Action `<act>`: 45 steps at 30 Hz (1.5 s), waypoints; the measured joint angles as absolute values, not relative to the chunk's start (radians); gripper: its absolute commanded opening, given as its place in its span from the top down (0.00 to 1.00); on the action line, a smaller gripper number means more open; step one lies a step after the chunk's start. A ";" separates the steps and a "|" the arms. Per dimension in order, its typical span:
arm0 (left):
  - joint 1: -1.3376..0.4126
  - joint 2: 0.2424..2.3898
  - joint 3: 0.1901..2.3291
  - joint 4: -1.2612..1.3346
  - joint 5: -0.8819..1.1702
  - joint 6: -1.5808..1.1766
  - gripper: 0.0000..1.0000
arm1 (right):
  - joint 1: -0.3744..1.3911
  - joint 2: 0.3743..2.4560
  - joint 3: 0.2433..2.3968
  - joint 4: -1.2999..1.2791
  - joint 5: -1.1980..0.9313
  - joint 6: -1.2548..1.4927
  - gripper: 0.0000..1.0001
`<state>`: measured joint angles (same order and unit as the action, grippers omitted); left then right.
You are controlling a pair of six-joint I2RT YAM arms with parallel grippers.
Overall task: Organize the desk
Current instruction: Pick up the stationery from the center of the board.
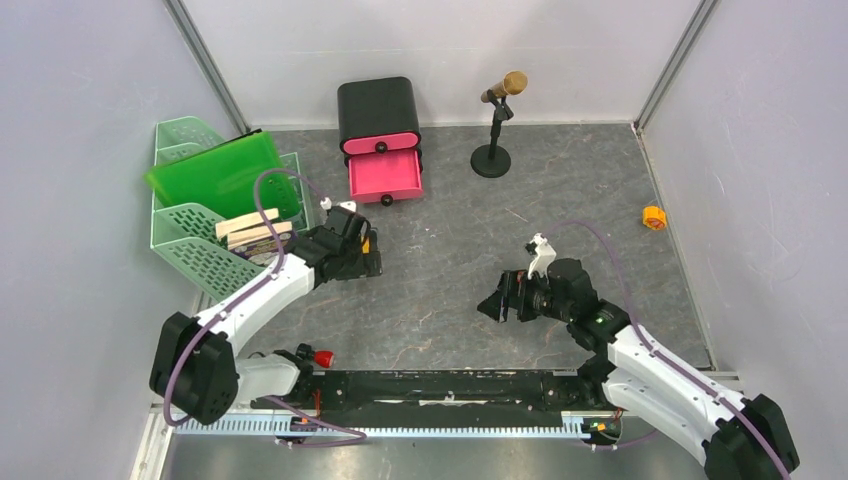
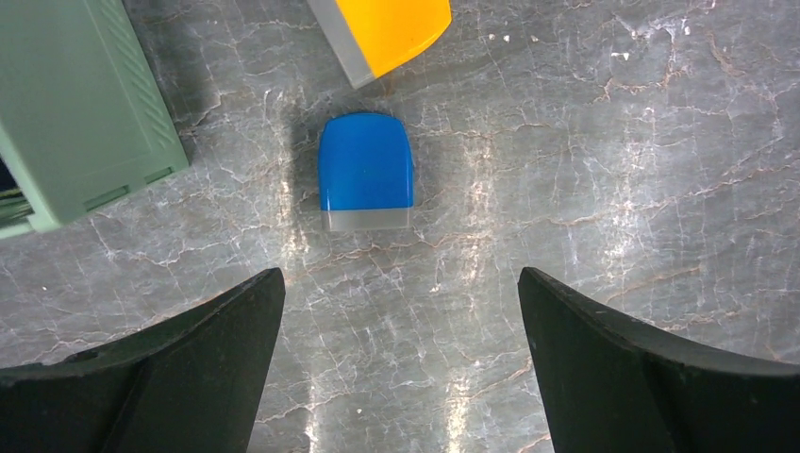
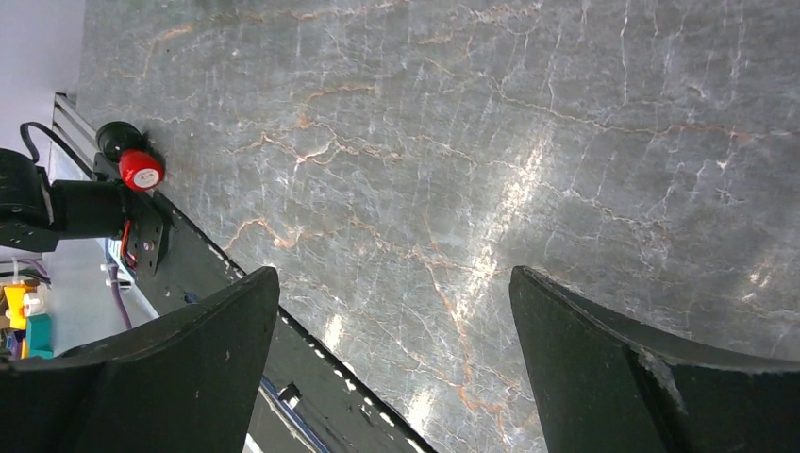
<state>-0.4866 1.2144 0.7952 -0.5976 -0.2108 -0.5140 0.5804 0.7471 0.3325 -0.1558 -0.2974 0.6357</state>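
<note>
Nearest the wrist cameras are the black fingers. The left gripper [image 2: 399,302] has its fingers spread wide with nothing between them, and the right gripper [image 3: 391,302] also stands wide apart over bare stone.

The desk [image 1: 450,230] fills the floor of the white-walled cell. It is an oblong, dark grey slab with pale and rust-coloured veins like marble, and it shines where the light strikes it.

From the top view, the mint-green tiered tray [image 1: 190,255] stands at the desk's 9 to 10 o'clock edge. A bright green board [image 1: 215,175] lies tilted across its upper tier. A stack of flat pale and dark pieces [image 1: 250,232] sits in a lower tier; what they are cannot be told.

The black drawer box [image 1: 378,105] is at 12 o'clock against the back wall. Its upper drawer [image 1: 380,143] is shut, and its lower drawer [image 1: 385,175] is pulled out, showing a pink inside.

A microphone [image 1: 497,110] with a gold head stands on a round black base at 1 o'clock.

The left gripper hangs just beside the tray. Below it on the desk, at 12 o'clock from the finger gap, lies a blue block [image 2: 366,170] with a grey band. A yellow block [image 2: 387,33] lies just beyond it, apart from it.

A small orange thing [image 1: 653,217] lies at 3 o'clock, near the right wall.

A red knob [image 1: 323,357] sits at 7 o'clock by the arm bases.
</note>
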 measured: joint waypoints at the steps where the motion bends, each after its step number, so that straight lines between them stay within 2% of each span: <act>1: -0.487 1.228 0.803 -0.597 -0.213 -0.511 0.00 | 0.580 0.755 0.323 -0.146 -0.299 0.641 0.02; 12: -0.487 1.399 0.826 -0.588 -0.210 -0.492 0.06 | 0.580 0.699 0.257 -0.081 -0.302 0.685 0.02; 21: -0.487 1.539 0.851 -0.569 -0.230 -0.484 0.21 | 0.580 0.677 0.214 -0.066 -0.291 0.706 0.02; 29: -0.487 1.589 0.890 -0.551 -0.243 -0.480 0.21 | 0.580 0.716 0.214 -0.063 -0.292 0.706 0.02; 33: -0.487 1.597 0.899 -0.546 -0.255 -0.477 0.25 | 0.580 0.721 0.214 -0.058 -0.292 0.706 0.02; 35: -0.485 1.599 0.900 -0.545 -0.258 -0.474 0.33 | 0.580 0.730 0.214 -0.054 -0.292 0.706 0.02; 41: -0.482 1.600 0.901 -0.543 -0.262 -0.466 0.45 | 0.580 0.750 0.214 -0.047 -0.301 0.706 0.02; 45: -0.479 1.600 0.901 -0.543 -0.263 -0.462 0.58 | 0.580 0.750 0.214 -0.045 -0.307 0.707 0.02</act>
